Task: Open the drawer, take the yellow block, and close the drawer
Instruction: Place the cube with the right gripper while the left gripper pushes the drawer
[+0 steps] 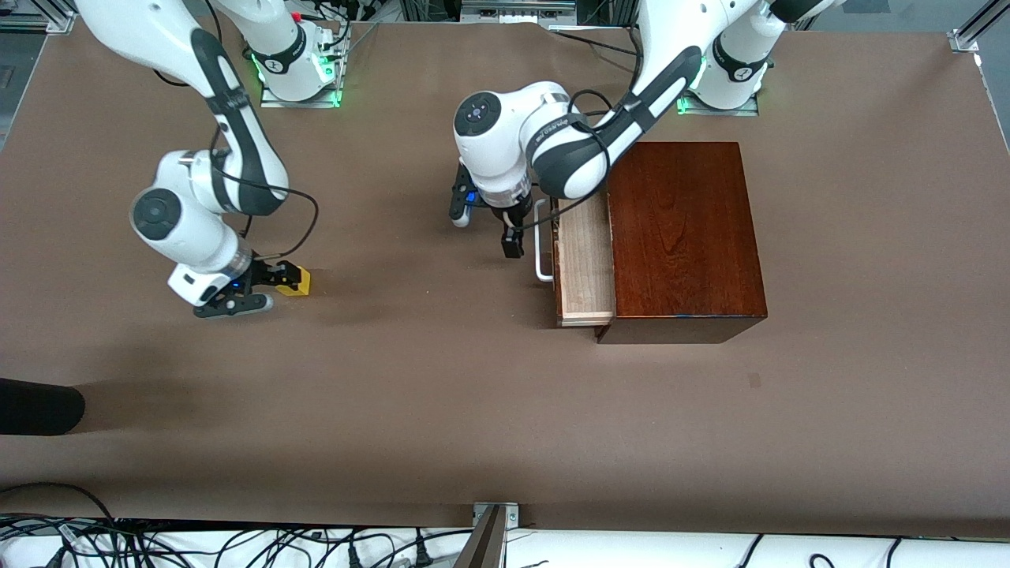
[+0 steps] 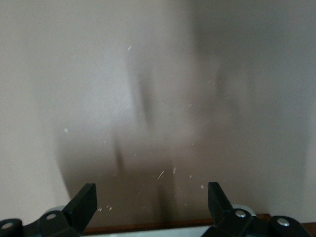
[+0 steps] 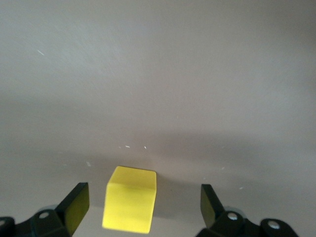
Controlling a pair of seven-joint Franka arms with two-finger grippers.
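The bench [image 1: 442, 410] is a wide brown surface; only the front view shows it whole, with the reddish-brown wooden box [image 1: 685, 237] standing toward the left arm's end. The drawer [image 1: 584, 264] is pulled partly out of the box, its pale wood inside visible and its white bar handle [image 1: 541, 241] on the side facing the right arm's end; the front view alone shows this. The left hand [image 1: 489, 229] is just beside that handle, away from the box; its fingers [image 2: 85, 201] are spread apart with nothing between them, and its wrist view gives blurred brown surface with a reddish-brown edge and a white strip along the bottom. The right hand [image 1: 264, 288] is low over the bench, well apart from the box, toward the right arm's end; its fingers [image 3: 76, 203] stand wide open. The yellow block [image 3: 130, 206] lies on the bench between them, touching neither in the right wrist view; it is a small plain bright yellow cube, turned a little askew.
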